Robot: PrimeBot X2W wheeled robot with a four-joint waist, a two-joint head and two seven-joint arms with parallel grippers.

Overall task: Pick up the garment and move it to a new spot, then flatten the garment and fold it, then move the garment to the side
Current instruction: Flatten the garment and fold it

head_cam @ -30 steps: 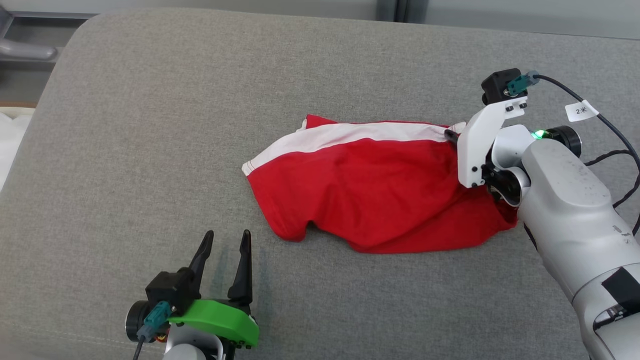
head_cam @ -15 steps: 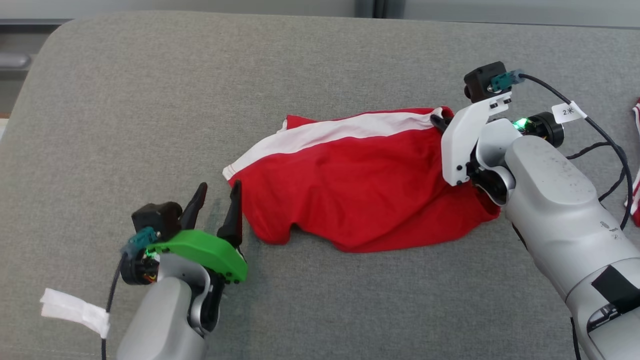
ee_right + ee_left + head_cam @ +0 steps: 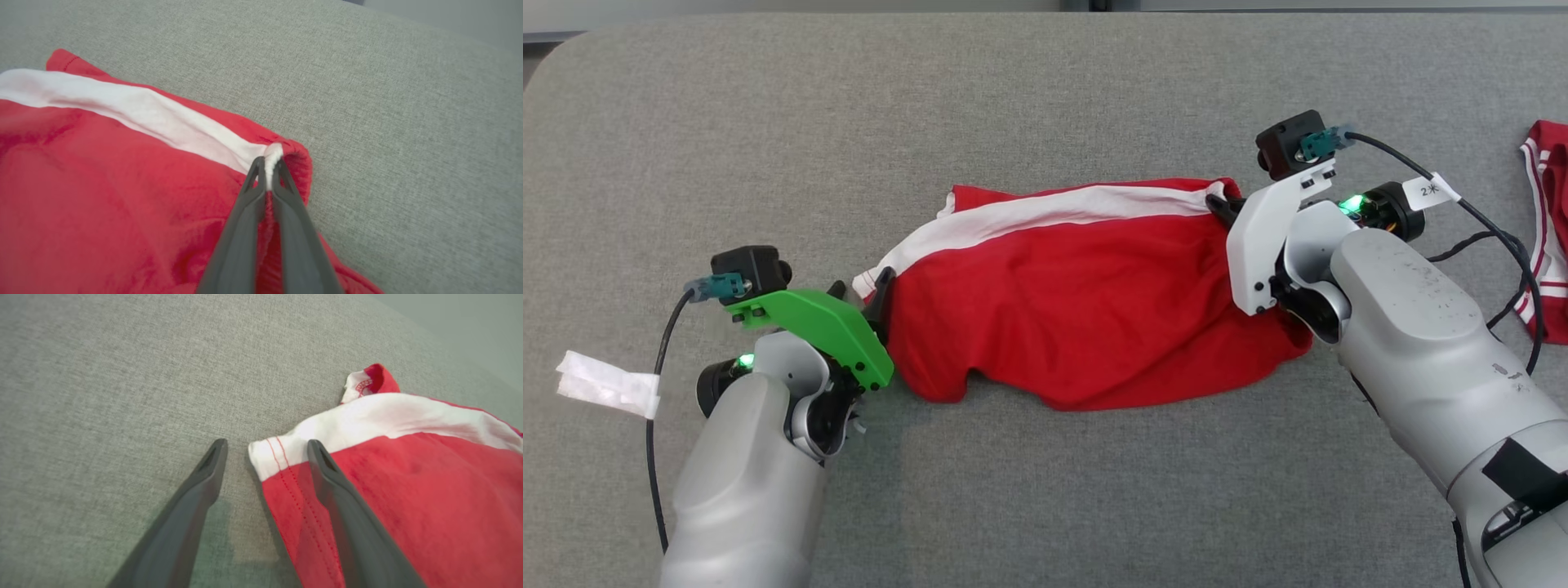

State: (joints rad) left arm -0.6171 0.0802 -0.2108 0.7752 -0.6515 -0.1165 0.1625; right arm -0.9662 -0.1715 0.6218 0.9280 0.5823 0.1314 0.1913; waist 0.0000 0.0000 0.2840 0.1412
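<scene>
Two grippers flank the red garment [image 3: 1086, 310], which lies rumpled near the middle of the grey cushion [image 3: 1045, 90]. In the head view the brackets cover most of both sets of fingers, and the wrist views fill that in. Close up, the right gripper [image 3: 267, 161] is pressed together on the garment's right corner, pinching the end of the white band [image 3: 135, 108]. The left gripper [image 3: 266, 444] stands spread across the left corner, one finger over bare cushion and the other over red cloth, perhaps touching it. The head view adds a second red piece [image 3: 1547, 237] at the cushion's right edge, well apart. The garment's long axis runs left to right, with the band along the far edge and its left end slanting toward the robot.
</scene>
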